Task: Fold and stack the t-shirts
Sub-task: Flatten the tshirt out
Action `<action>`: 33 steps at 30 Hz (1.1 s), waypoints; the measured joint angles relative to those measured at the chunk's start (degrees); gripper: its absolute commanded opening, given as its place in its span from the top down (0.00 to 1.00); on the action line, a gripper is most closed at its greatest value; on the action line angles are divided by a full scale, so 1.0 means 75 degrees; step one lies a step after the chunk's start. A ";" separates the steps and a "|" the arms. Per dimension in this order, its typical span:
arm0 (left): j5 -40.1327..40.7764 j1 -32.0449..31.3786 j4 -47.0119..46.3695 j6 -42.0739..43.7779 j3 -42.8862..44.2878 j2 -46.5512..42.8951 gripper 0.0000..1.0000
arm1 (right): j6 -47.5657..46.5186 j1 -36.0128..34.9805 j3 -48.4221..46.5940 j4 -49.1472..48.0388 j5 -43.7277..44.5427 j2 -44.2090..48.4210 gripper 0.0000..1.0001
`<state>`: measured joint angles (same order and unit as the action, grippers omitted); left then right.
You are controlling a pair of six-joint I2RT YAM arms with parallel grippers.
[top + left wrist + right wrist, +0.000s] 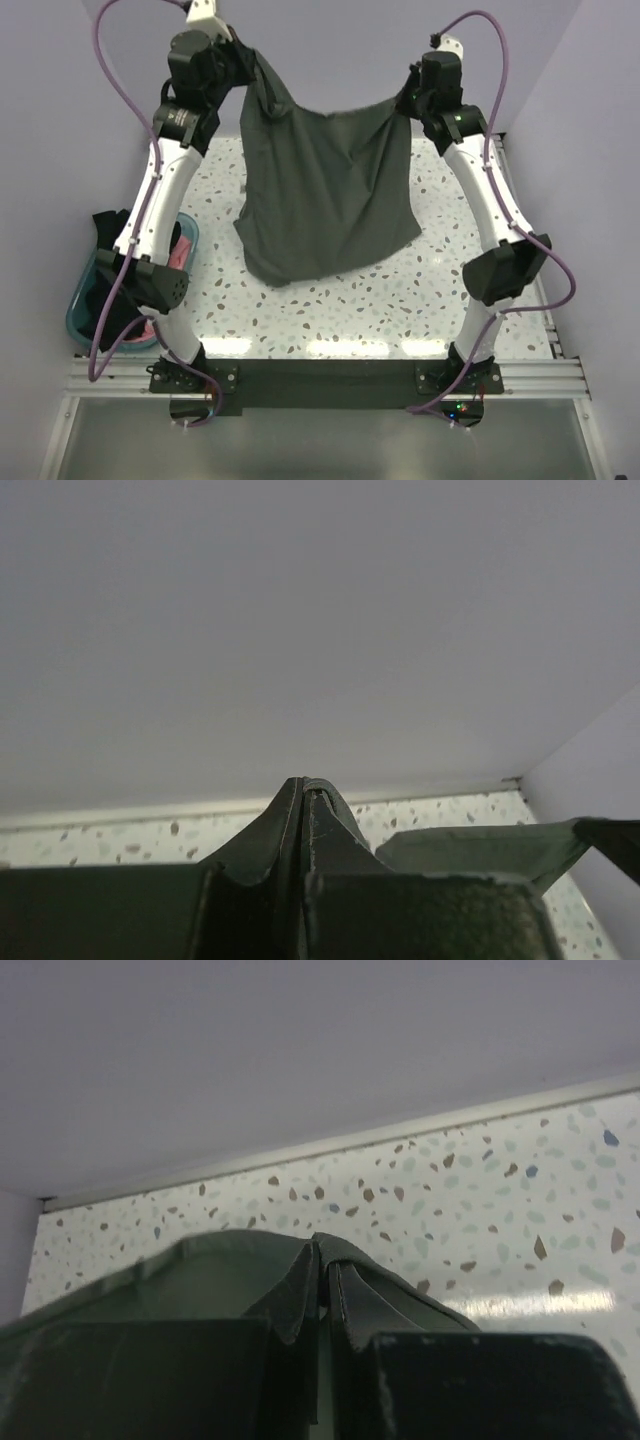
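Note:
The dark olive-green t-shirt [325,190] hangs in the air between my two grippers, its lower edge resting on the speckled table [330,310]. My left gripper [243,60] is shut on its upper left corner; the left wrist view shows the cloth [335,835] pinched between the jaws [305,792]. My right gripper [410,98] is shut on its upper right corner; cloth [250,1260] bunches over the jaws [322,1260] in the right wrist view. A black t-shirt [115,275] and a pink one [180,248] lie in the teal tub [90,320].
The teal tub stands at the table's left edge beside the left arm. Purple walls enclose the table at back and sides [560,60]. Cables loop from both arms.

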<state>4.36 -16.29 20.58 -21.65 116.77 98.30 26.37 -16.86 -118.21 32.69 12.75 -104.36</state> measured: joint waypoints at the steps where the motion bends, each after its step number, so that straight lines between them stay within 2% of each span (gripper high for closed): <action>1: -0.0163 0.0041 -0.0017 0.0044 0.0662 0.0417 1.00 | -0.0035 0.0026 -0.0388 0.0017 -0.0044 -0.0254 1.00; 3: -0.0417 0.0119 -0.0064 0.0178 0.1824 0.0991 1.00 | -0.0099 0.0076 -0.1029 -0.0006 -0.0061 -0.0498 1.00; 6: -0.0679 0.0239 -0.0463 0.0294 0.2328 0.0924 1.00 | -0.0146 0.0146 -0.1588 -0.0216 -0.0032 -0.0350 1.00; 8: -0.0761 0.0332 -0.0871 0.0376 0.1935 0.0452 1.00 | -0.0160 0.0175 -0.1381 -0.0493 0.0009 0.0044 1.00; 11: -0.0787 0.0425 -0.1271 0.0440 0.0766 -0.0580 1.00 | -0.0149 0.0213 -0.0373 -0.0868 0.0160 0.0988 1.00; 14: -0.0784 0.0443 -0.1737 0.0423 -0.0901 -0.1749 1.00 | -0.0055 0.0254 0.1198 -0.1233 0.0280 0.1985 1.00; 18: -0.0752 0.0443 -0.2317 0.0085 -0.4097 -0.3433 1.00 | 0.0256 0.0294 0.3963 -0.1469 0.0382 0.3031 1.00; 20: -0.0717 0.0443 -0.2480 -0.0300 -0.5858 -0.4147 1.00 | 0.0484 0.0309 0.5359 -0.1582 0.0376 0.3214 1.00; 25: -0.0589 0.0443 -0.2393 -0.1483 -0.9466 -0.5065 1.00 | 0.1055 0.0373 0.8612 -0.1574 0.0306 0.3214 1.00; 29: -0.0685 0.0440 -0.2215 -0.2483 -1.1727 -0.5523 1.00 | 0.1373 0.0551 0.9707 -0.1518 0.0111 0.2981 1.00; 33: -0.0804 0.0402 -0.2168 -0.3037 -1.2831 -0.5610 1.00 | 0.1664 0.0816 1.0054 -0.1746 -0.0175 0.2524 1.00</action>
<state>-1.67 -13.28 4.32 -44.42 20.53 56.23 38.85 -10.74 -42.81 19.59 11.44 -85.43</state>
